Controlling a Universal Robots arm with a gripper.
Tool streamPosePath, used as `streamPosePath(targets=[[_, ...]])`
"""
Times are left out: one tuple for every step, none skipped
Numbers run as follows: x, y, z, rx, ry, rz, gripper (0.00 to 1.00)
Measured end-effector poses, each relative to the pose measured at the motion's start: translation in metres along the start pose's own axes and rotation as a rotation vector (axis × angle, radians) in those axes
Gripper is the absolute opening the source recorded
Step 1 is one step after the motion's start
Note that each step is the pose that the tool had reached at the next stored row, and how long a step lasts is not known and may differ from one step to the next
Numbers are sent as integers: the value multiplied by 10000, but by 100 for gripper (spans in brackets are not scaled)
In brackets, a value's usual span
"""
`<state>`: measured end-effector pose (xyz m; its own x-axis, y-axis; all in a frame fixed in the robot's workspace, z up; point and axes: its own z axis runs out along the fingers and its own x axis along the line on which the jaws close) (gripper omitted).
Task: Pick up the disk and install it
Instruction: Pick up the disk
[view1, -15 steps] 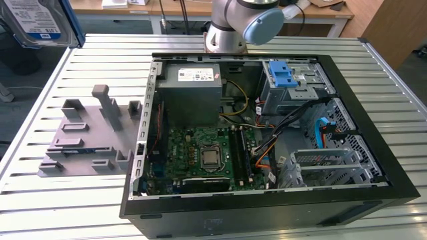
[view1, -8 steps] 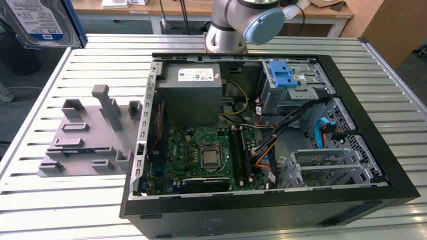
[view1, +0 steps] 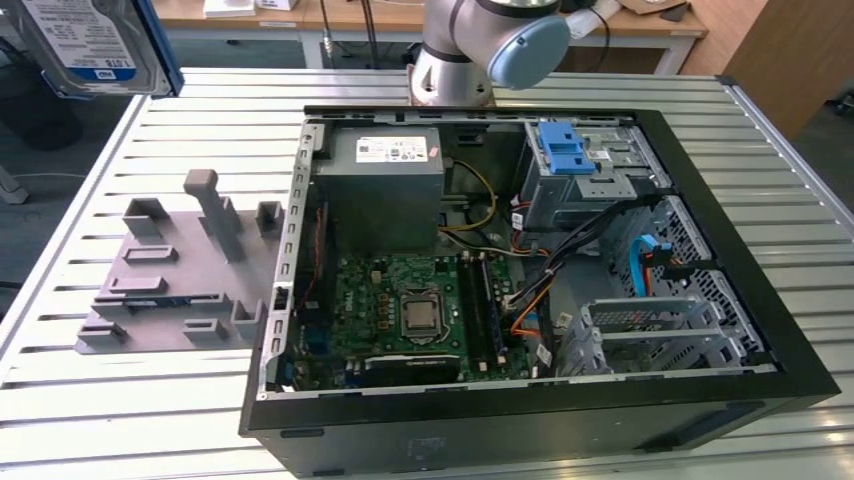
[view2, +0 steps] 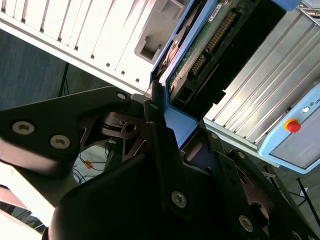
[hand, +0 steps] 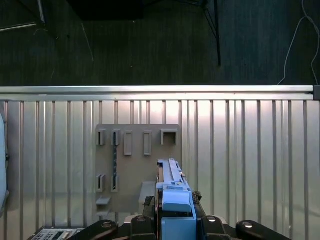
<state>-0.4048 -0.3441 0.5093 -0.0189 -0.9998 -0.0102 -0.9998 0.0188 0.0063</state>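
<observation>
I see a slatted metal table (view1: 147, 400) with an open black PC case (view1: 534, 435) lying on it: grey PSU (view1: 387, 190), green motherboard (view1: 400, 300), blue-latched drive cage (view1: 587, 170) inside. Grey slotted fixture (view1: 160, 270) beside the case, on the exterior view's left. Red-button pendant (view2: 300, 142) in the second wrist view.

The disk (view1: 88, 42), silver with a white-and-blue label in a blue carrier, hangs aloft on edge, clamped in the claw (view2: 181, 119).
</observation>
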Motion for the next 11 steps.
streamPosePath(targets=[[3, -9, 0, 0, 0, 0, 36], [7, -13, 0, 0, 0, 0, 36], [13, -16, 0, -1, 0, 0, 36], [20, -18, -1, -1, 0, 1, 36], [27, -21, 0, 0, 0, 0, 36], [34, -24, -1, -1, 0, 1, 36], [40, -26, -1, 0, 0, 1, 36], [44, -29, -1, -1, 0, 1, 36], [48, -33, -1, 0, 0, 0, 36], [50, -42, -1, 0, 0, 0, 36], [52, -52, -1, 0, 0, 0, 36]])
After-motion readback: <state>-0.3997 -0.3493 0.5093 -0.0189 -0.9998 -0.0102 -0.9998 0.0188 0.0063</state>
